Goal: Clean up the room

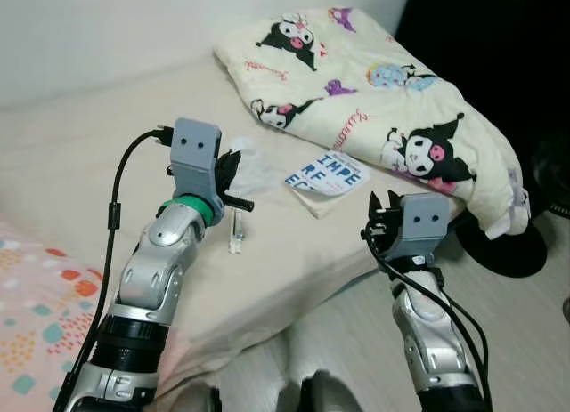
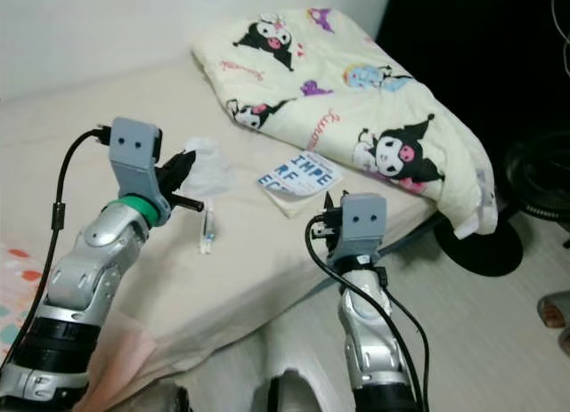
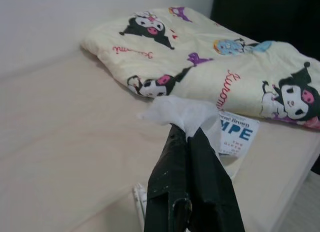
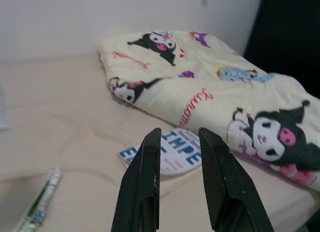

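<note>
White crumpled tissue (image 3: 182, 113) sits pinched between the two black fingers (image 3: 172, 192) of the left pincer (image 3: 187, 137), which are pressed together on it and hold it raised above the beige bed (image 1: 80, 154). From the head views the left arm reaches over the mattress with the tissue bunched at its fingertips, just above a small tube-shaped packet (image 1: 236, 231) that lies flat on the sheet below the wrist. The right pincer (image 4: 179, 142) hangs near the bed's front edge with its fingers apart by a narrow gap, holding nothing and touching nothing; through that gap shows a book (image 4: 172, 151) with blue lettering on a white cover, lying on the sheet. The book's far edge is tucked against a cream blanket (image 1: 374, 83) printed with black-and-pink cartoon figures, which is heaped across the far corner of the bed and droops over the side toward the pale floor (image 1: 534, 341). A black round stand base (image 1: 508, 247) rests on the floor under the hanging blanket corner. A patterned pink cloth (image 1: 36, 314) lies at the near left of the bed, beside the left arm. The packet lies between the two arms, well apart from the book.
</note>
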{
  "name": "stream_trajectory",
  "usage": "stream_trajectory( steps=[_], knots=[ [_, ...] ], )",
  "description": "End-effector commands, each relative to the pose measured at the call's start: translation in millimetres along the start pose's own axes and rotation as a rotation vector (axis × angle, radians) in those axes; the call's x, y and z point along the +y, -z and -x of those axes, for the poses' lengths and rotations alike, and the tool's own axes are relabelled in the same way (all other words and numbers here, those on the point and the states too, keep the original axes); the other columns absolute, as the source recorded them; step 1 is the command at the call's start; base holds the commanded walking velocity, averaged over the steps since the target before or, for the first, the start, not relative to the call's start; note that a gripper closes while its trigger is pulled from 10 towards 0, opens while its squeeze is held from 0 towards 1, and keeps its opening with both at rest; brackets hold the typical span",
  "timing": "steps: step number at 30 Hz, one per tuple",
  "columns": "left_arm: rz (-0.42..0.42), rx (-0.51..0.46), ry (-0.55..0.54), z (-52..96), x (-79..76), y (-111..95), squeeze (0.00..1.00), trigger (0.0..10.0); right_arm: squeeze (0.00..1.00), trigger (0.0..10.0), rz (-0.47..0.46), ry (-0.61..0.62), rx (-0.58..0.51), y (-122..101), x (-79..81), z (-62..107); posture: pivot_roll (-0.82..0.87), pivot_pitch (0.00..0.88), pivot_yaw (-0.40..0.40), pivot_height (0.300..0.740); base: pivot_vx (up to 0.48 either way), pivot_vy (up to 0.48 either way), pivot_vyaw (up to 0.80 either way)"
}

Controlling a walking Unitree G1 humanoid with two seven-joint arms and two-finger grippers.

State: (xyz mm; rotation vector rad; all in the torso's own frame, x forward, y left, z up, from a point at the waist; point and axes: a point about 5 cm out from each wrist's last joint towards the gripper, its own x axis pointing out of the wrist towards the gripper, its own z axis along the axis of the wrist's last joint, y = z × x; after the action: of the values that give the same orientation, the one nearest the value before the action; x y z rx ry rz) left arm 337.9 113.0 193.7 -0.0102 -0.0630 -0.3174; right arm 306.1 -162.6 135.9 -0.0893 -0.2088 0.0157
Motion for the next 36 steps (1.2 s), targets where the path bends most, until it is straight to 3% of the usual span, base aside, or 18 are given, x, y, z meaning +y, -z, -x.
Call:
stream_trajectory(
  steps=[1,19,36],
  knots=[
    [0.001,0.018,0.009,0.5,-1.3,5,0.00,10.0,0.00,10.0,-0.003,0.008,0.024,6,-1.0,2.3,-0.05,0.032,0.043,0.735,0.000,0.000,0.00],
    [-0.002,0.001,0.035,2.5,-7.1,7,0.00,10.0,0.00,10.0,-0.013,-0.020,0.018,7,15.4,-2.2,-0.04,0.036,0.042,0.740,0.000,0.000,0.00],
    [0.002,-0.008,0.040,3.2,-8.6,6,0.00,10.0,0.00,10.0,-0.015,-0.023,0.013,7,16.6,-3.4,-0.04,0.039,0.044,0.740,-0.408,0.000,0.00]
  ],
)
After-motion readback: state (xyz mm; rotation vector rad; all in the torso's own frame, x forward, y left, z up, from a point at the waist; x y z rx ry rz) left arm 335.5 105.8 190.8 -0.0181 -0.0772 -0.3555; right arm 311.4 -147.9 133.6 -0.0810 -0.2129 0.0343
